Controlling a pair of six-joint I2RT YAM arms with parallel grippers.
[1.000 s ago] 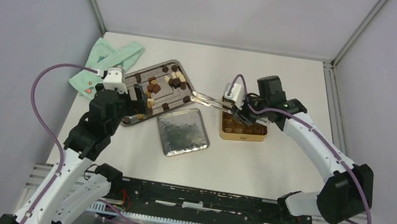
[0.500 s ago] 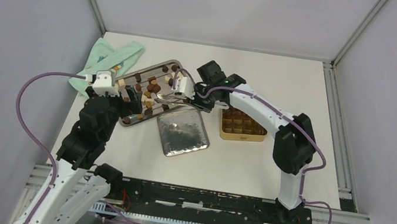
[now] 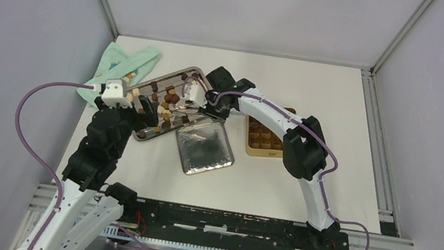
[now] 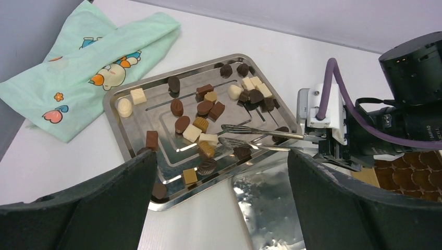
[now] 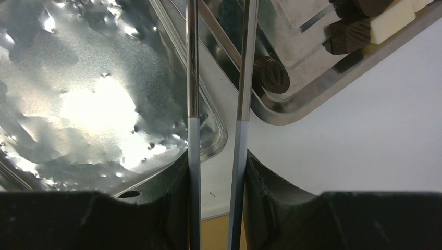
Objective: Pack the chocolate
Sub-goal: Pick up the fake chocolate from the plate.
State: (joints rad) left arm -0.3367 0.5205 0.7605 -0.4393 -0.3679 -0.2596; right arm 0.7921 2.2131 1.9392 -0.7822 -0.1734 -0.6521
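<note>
Far left there's a green cartoon cloth (image 3: 123, 69) lying crumpled on the table, its edge just beside the tray. The left gripper (image 4: 221, 172) hovers over the near-left side of the tray with its jaws spread wide and nothing between them. Its black fingers (image 4: 94, 208) frame the wrist view on both sides.

The tray (image 4: 156, 117) is a steel one sitting at an angle, and that's where most of the chocolate (image 4: 203, 108) is. Dark, lighter brown and cream pieces are scattered loose all over it.

Coming in from the right over the tray is a pair of metal tongs (image 4: 260, 131). The tips are a little apart and sit low among the pieces around the middle, right next to a cream one. I honestly can't tell if they're touching it. The right gripper (image 5: 216, 177) is clamped on the handle end of the tongs, with one finger pressing each arm from outside.

Under the tongs' handle, just beside the tray's near-right edge, a shiny silver lid (image 3: 204, 149) lies flat on the table.

Further right is the gold tin (image 3: 268, 153), open, partly hidden by the right arm. Some brown pieces are already sitting in its compartments.
</note>
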